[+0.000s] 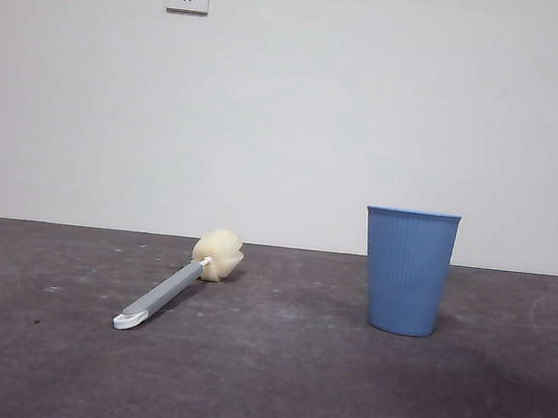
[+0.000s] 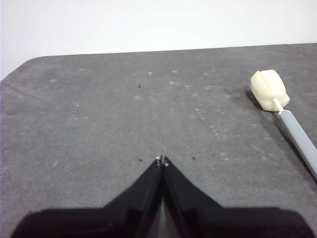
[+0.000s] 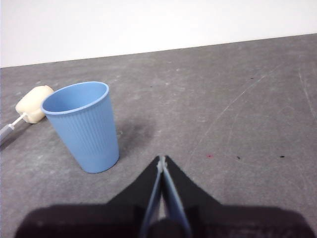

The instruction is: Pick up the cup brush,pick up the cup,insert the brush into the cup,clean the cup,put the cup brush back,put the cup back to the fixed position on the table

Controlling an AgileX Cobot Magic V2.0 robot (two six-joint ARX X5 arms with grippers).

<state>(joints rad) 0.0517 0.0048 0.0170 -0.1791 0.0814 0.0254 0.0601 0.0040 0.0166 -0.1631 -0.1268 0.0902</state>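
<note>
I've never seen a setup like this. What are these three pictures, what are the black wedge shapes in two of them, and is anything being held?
This is a robot with two arms at a table. One picture comes from a low camera looking level across the table. The other two come from cameras on the arms' wrists, so each black wedge is that arm's own pincer seen from behind: the left pincer and the right pincer. Both have their jaws shut together and hold nothing.

Two things are on the table: a cup brush lying flat, with its sponge head farther from the front camera than its handle, and a blue cup standing upright, empty as far as the right wrist view shows. They are apart. The left arm looks toward the brush, the right toward the cup.
</note>
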